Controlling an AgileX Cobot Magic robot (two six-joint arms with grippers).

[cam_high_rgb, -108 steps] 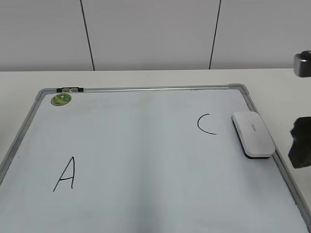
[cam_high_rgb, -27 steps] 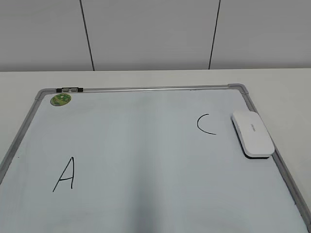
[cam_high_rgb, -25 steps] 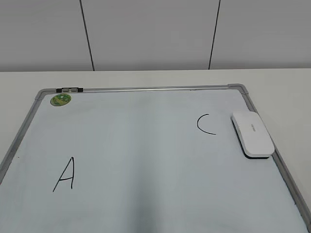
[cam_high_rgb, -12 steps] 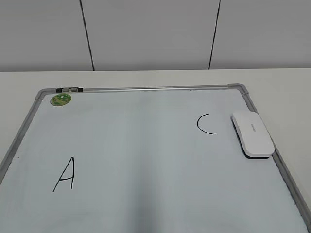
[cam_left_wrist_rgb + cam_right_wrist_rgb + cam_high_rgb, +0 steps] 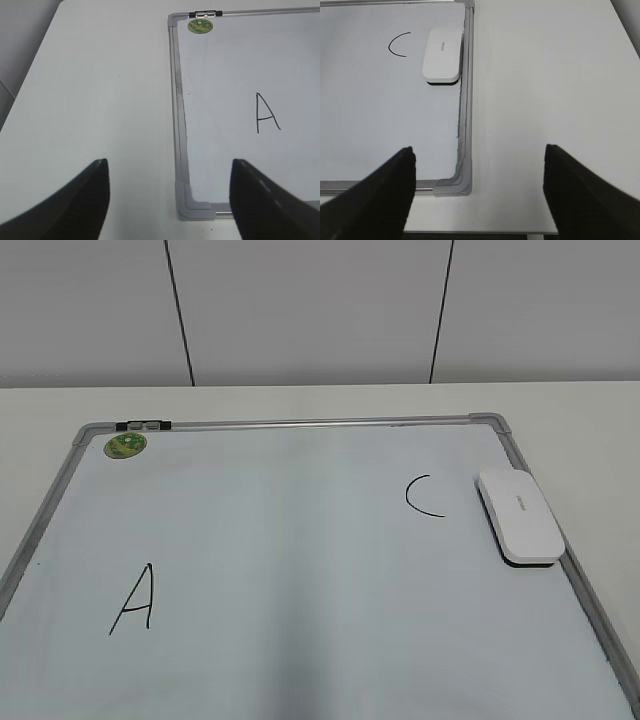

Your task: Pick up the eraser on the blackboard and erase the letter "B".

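Observation:
The white eraser (image 5: 519,514) lies on the whiteboard (image 5: 300,423) by its right frame, just right of a black "C" (image 5: 422,496). It also shows in the right wrist view (image 5: 442,55). A larger black "A" (image 5: 134,600) is at the board's lower left and shows in the left wrist view (image 5: 266,112). No letter "B" shows on the board. My left gripper (image 5: 170,200) is open and empty over the board's near left corner. My right gripper (image 5: 479,192) is open and empty over the near right corner. Neither gripper shows in the exterior view.
The board lies on a white table (image 5: 560,400). A round green sticker (image 5: 126,444) and a small black clip (image 5: 144,425) sit at the board's far left corner. The table's near edge (image 5: 480,232) runs just below the right gripper.
The right gripper, seen at the right edge of the exterior view 4.3 s ago, has left that view. Over the last second nothing has moved.

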